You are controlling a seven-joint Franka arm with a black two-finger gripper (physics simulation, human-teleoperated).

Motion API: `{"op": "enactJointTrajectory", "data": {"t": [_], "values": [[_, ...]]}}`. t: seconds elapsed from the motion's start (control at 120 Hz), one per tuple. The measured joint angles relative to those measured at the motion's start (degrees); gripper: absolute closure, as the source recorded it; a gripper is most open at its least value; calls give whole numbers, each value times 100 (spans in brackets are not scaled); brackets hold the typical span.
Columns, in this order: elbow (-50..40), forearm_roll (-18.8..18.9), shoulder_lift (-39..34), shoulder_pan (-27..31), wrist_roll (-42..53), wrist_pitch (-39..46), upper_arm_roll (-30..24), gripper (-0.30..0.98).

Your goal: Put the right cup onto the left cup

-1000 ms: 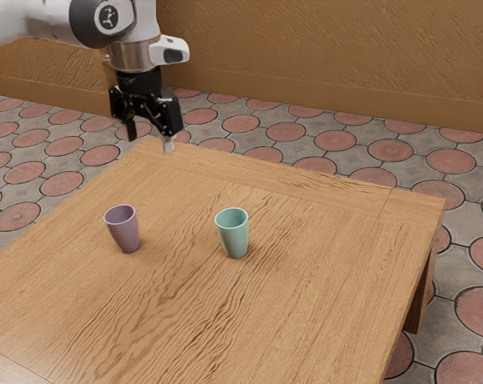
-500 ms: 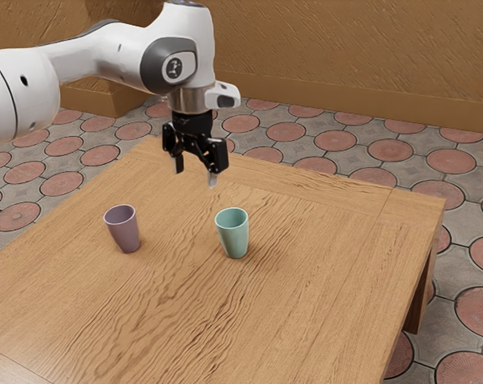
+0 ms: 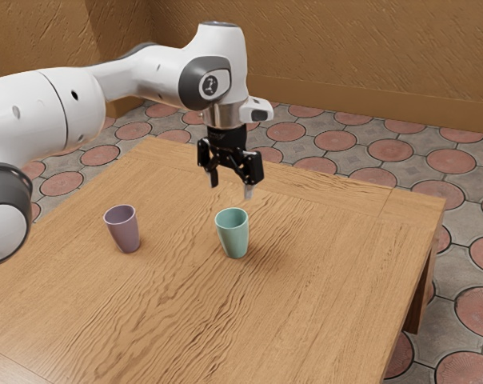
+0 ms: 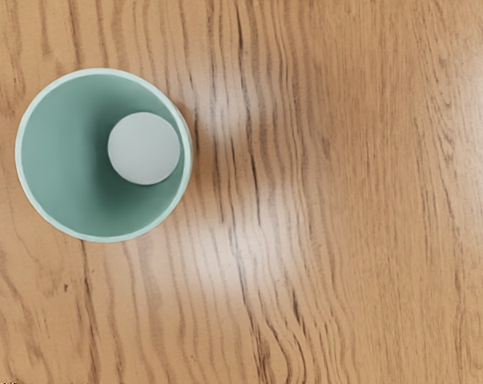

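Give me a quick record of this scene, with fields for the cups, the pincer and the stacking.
teal cup: upright on the wooden table, toward the exterior view's right of the other cup
purple cup: upright, standing apart
pincer: open, empty, raised near the teal cup
stacking: not done; each cup stands on its own

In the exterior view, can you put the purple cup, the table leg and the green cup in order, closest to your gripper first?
1. Green cup: nearest, standing just below my open gripper.
2. Purple cup: next, standing over toward the exterior view's left.
3. Table leg: farthest, under the table's edge at the exterior view's right.
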Motion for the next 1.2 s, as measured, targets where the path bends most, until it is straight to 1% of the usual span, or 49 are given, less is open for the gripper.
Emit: {"op": "enactJointTrajectory", "data": {"t": [0.217, 0.308, 0.433, 0.7, 1.017, 1.2], "values": [[40, -160, 273, 48, -431, 145, 13, 0], [166, -178, 430, 10, -571, 216, 154, 0], [339, -188, 595, 30, -729, 285, 198, 0], [375, -169, 798, 116, -974, 455, 209, 0], [843, -153, 1260, 104, -1155, 502, 197, 0], [878, -157, 1437, 106, -1224, 524, 203, 0]]}}
